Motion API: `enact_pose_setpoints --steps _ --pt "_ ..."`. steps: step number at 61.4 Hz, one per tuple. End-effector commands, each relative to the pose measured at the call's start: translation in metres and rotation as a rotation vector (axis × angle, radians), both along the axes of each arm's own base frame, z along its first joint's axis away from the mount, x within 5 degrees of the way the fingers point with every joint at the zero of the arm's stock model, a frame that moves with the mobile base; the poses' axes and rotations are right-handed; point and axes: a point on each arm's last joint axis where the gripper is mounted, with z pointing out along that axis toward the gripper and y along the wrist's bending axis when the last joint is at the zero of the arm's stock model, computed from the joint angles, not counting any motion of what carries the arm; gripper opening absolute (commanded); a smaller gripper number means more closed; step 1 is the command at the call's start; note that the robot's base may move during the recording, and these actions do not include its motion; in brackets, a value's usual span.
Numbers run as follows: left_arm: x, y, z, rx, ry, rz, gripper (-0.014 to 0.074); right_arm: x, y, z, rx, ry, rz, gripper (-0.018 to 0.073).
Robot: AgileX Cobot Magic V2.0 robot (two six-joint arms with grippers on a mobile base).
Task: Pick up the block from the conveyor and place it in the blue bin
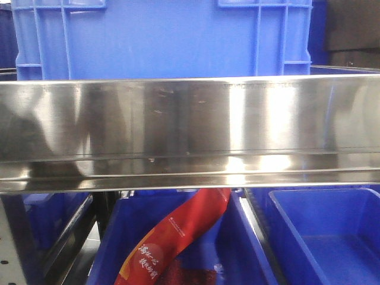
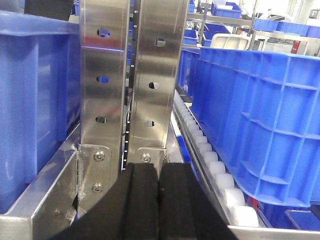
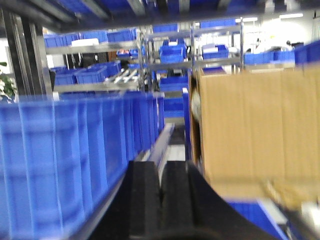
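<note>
While both arms sit among the shelving, no conveyor belt or block visible in any view; location of either cannot be told. Front view: brushed steel shelf rail (image 1: 190,133) across the middle, large blue crate (image 1: 160,38) standing on the shelf behind it, open blue bin (image 1: 323,234) below at right, second blue bin (image 1: 243,243) below centre with a red printed bag (image 1: 178,237) leaning out over its near rim. Left wrist view: left gripper (image 2: 159,205) clenched, black fingers pressed flat together, nothing between them; twin perforated steel uprights (image 2: 127,75) directly ahead, white roller track (image 2: 210,165) running along the base of a ribbed blue crate (image 2: 260,120) at right. Right wrist view, blurred: right gripper (image 3: 161,200) likewise closed on nothing, blue crates (image 3: 75,160) at left, cardboard box (image 3: 255,135) at right.
</note>
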Motion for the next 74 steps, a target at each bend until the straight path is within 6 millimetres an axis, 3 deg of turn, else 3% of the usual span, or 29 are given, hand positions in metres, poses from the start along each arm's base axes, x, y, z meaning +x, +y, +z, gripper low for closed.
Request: enact_pose_setpoints --steps 1,6,10,29,74 --pt "0.000 0.000 0.001 -0.004 -0.015 0.006 -0.0111 -0.003 0.000 -0.025 -0.010 0.020 -0.008 -0.0162" --pt "0.000 0.000 0.001 -0.004 -0.015 0.006 -0.0111 -0.002 0.000 -0.048 -0.010 0.056 -0.008 -0.0162" --pt "0.000 0.000 0.001 -0.004 -0.017 0.006 -0.0111 -0.002 0.000 -0.050 -0.024 0.083 -0.008 -0.0162" --pt "0.000 0.000 0.001 -0.004 -0.019 0.007 -0.0111 -0.003 -0.001 -0.040 -0.041 -0.024 -0.015 -0.0162" --pt "0.000 0.000 0.001 -0.004 -0.019 0.007 -0.0111 -0.003 0.000 -0.041 -0.041 -0.014 -0.015 -0.0162"
